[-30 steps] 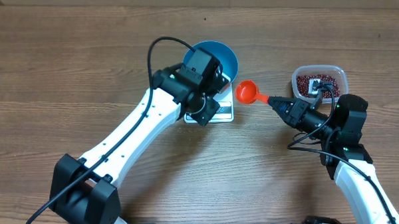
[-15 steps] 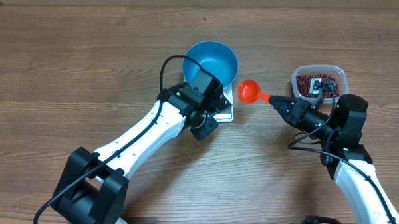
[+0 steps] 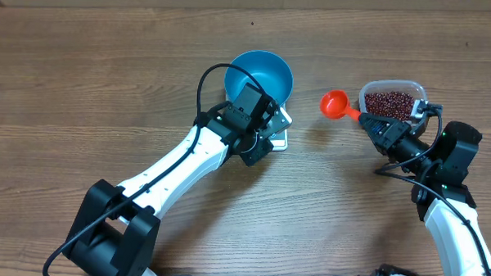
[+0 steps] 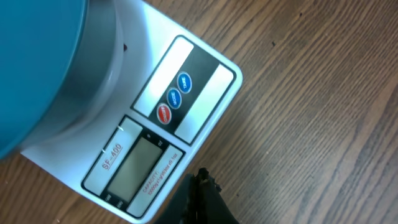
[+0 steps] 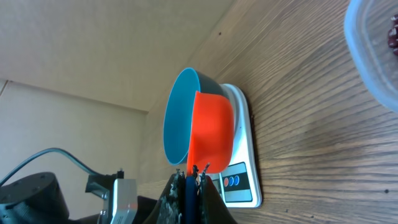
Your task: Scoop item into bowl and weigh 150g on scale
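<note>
The blue bowl (image 3: 260, 71) sits on the white scale (image 4: 186, 118) at the far middle of the table (image 3: 84, 83). I judge it stands there so each scoopful registers as it lands. Its inside looks plain blue from overhead, with no beans in it that I can see.

The beans (image 3: 392, 102) lie in the clear tub (image 3: 421, 93) at the far right, well apart from the bowl and close to my right arm. They form a loose, level heap of tiny dark maroon grains that nearly covers the tub floor.

My right claw (image 3: 375, 124) is clamped on the handle of the orange scoop (image 3: 335, 103). That leaves the cup free, and it hangs between tub and bowl, nearer the tub. The cup looks empty, so I judge that scooping is not yet under way.

My left claw (image 4: 202, 186) is pinched fully together and holds nothing. It hovers at the near edge of the scale, beside the display (image 4: 134, 165) and three buttons (image 4: 174, 98). It is probably placed to press them. The display looks blank to me.
</note>
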Robot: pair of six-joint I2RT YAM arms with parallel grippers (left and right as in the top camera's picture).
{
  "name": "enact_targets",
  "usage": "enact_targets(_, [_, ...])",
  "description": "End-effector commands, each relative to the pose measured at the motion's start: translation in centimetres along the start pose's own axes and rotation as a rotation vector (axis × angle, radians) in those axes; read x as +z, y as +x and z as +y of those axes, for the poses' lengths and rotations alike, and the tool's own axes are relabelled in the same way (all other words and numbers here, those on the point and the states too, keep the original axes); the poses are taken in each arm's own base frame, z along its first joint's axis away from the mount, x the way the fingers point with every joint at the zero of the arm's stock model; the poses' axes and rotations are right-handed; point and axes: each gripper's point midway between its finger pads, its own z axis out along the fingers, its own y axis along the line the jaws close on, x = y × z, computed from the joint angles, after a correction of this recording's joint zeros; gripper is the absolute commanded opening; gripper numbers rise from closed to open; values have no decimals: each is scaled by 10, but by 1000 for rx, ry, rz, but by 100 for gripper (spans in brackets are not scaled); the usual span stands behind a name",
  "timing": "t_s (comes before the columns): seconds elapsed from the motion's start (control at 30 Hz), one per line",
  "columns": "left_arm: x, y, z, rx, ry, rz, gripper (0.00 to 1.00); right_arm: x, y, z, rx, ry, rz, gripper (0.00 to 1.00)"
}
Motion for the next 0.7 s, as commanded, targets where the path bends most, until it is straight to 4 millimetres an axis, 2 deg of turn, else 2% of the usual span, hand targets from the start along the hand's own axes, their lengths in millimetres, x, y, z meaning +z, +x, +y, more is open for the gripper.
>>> enact_targets(0.0, [13, 7, -2, 59, 7, 32, 4, -1, -6, 12, -26, -32, -1, 4])
enact_targets(0.2, [44, 25, 10, 63, -46, 118, 4, -1, -6, 12, -33, -31, -1, 4])
enact_targets(0.33, [56, 29, 10, 63, -42, 134, 4, -1, -6, 12, -36, -31, -1, 4])
enact_targets(0.67, [60, 12, 29, 70, -144, 74, 4, -1, -6, 11, -51, -29, 0, 4])
